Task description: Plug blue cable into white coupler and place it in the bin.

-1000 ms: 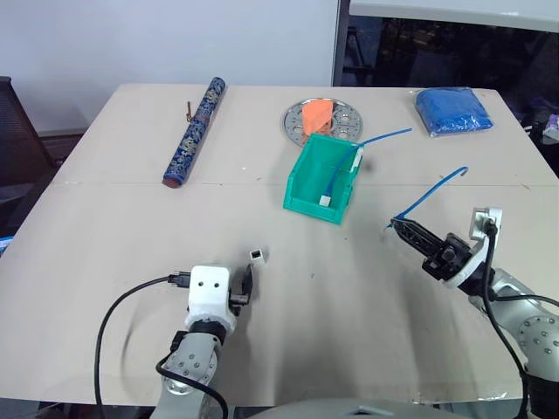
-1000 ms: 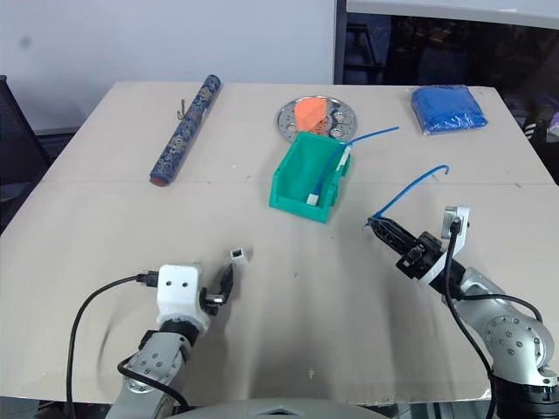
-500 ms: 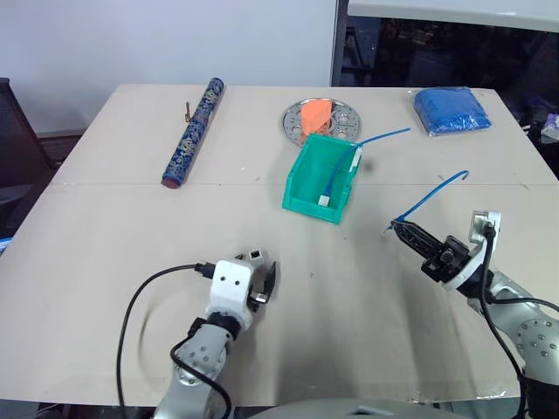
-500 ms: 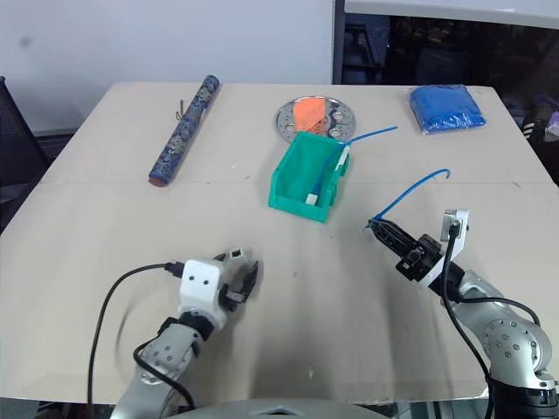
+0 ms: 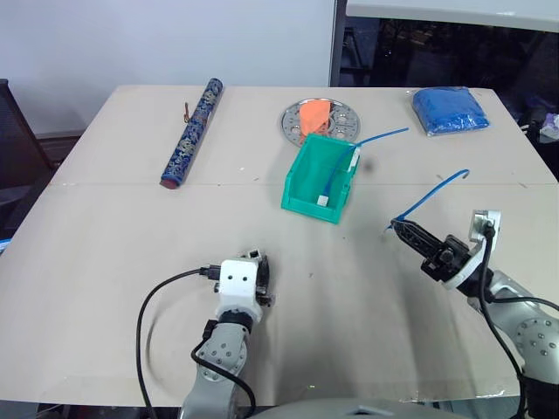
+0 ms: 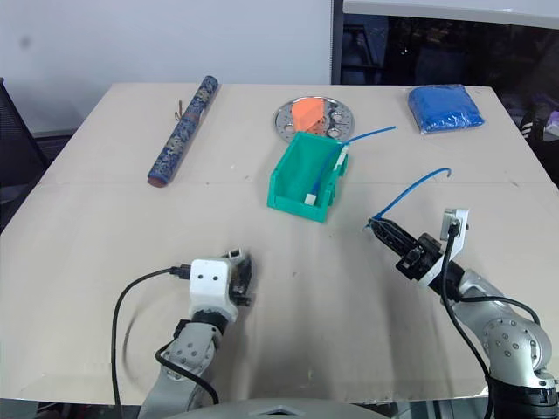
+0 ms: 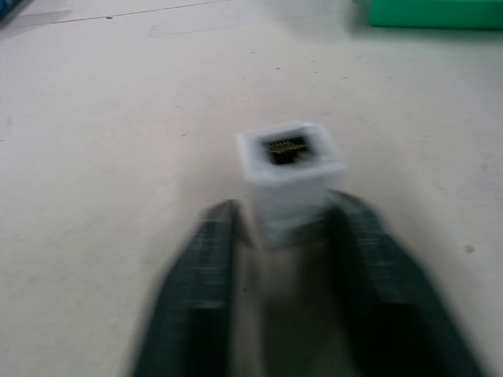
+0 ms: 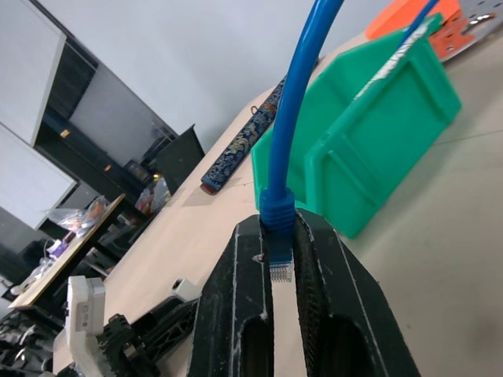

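blue cable pinched in right claw; left claw closing around white coupler.

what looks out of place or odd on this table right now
The bin already holds another blue cable, its far end sticking out over the rim. Otherwise nothing stands out.

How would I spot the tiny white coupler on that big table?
Start at the teal-green plastic bin mid-table, then come toward the near edge, slightly left, to the left gripper. The tiny white plastic coupler sits between its two black fingers. Its dark square socket distinguishes it from the gripper's bigger white block.
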Robot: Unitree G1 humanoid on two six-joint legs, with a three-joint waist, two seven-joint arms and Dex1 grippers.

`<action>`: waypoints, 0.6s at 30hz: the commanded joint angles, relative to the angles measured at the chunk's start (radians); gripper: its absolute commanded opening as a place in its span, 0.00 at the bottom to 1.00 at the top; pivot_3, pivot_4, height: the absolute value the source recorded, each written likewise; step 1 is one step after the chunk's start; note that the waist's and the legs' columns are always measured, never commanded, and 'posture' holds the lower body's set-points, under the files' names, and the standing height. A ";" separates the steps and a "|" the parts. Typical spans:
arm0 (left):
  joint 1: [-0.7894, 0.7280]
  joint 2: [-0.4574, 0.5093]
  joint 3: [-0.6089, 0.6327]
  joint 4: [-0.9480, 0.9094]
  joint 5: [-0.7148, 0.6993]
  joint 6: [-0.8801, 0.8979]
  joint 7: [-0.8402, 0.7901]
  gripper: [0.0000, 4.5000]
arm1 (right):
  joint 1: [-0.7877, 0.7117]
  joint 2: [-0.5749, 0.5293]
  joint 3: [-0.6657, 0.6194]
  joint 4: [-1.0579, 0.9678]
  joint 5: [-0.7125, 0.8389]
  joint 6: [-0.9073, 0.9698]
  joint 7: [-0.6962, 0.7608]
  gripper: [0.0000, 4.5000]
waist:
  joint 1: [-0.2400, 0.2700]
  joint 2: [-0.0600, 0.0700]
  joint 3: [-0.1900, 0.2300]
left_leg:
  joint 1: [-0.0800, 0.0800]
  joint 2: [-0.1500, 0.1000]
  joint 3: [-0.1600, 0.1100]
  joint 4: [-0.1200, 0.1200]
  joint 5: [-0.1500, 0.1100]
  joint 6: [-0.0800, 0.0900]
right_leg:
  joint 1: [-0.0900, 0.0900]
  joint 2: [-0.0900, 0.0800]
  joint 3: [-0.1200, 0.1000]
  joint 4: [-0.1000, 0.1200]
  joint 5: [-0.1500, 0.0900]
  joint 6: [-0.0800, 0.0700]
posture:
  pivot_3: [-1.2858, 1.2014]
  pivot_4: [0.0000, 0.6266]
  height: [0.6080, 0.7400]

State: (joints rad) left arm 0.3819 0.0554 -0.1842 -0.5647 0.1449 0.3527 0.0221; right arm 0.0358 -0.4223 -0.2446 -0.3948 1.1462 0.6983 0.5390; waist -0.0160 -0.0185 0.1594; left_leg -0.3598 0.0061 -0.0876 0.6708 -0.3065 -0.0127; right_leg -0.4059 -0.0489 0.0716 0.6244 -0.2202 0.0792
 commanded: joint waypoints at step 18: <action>-0.803 0.444 -0.168 0.788 -0.358 -0.452 -1.364 0.11 | -0.258 -0.121 0.312 0.130 -0.459 -0.354 0.500 0.00 | -0.003 0.001 0.000 | 0.001 0.000 0.000 0.000 0.002 -0.003 | 0.000 0.001 -0.001 0.000 0.001 0.000 | 0.52 0.24 1.00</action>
State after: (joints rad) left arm -0.3490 0.5015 -0.2962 0.0642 -0.2085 0.0103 -1.1423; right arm -0.1918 -0.5498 0.0074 -0.3285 0.8052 0.4926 0.9205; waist -0.0191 -0.0173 0.1591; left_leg -0.3593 0.0057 -0.0883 0.6706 -0.3043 -0.0158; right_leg -0.4058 -0.0484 0.0702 0.6243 -0.2191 0.0794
